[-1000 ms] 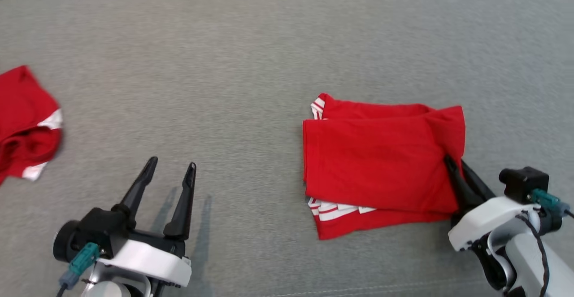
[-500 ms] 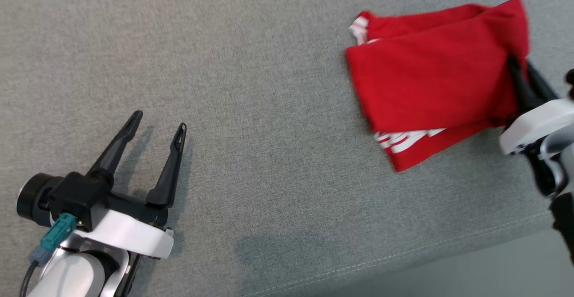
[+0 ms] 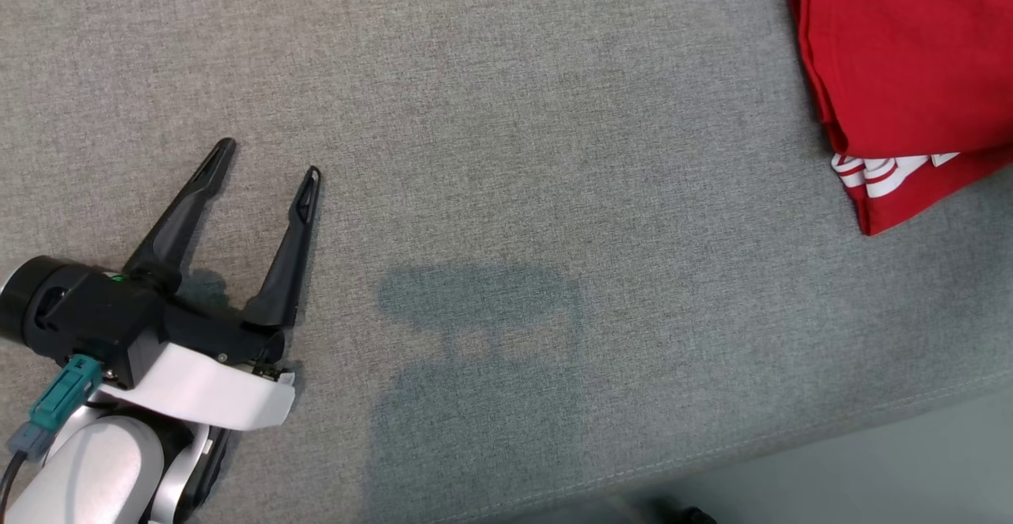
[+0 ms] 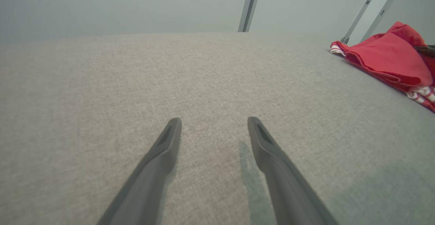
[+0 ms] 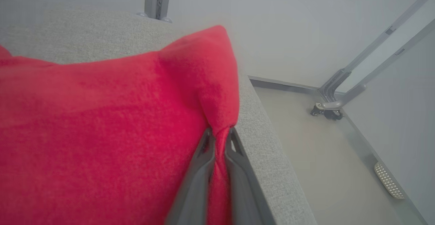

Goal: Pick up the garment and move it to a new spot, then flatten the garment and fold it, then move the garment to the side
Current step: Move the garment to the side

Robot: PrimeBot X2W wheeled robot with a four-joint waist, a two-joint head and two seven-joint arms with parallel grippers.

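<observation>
The garment [image 3: 910, 73] lies folded, red with white stripes; the right gripper [image 5: 220, 135] pinches its corner, left gripper [image 3: 270, 158] spread, empty.

camera: shifted; front edge of gray cushion [image 3: 712, 445] now in frame, lower right.
garment [image 3: 910, 57]: dragged right, rotated, much farther from left hand [image 3: 270, 158].
right hand [image 5: 220, 133]: moved along with it, pinching its corner.
</observation>
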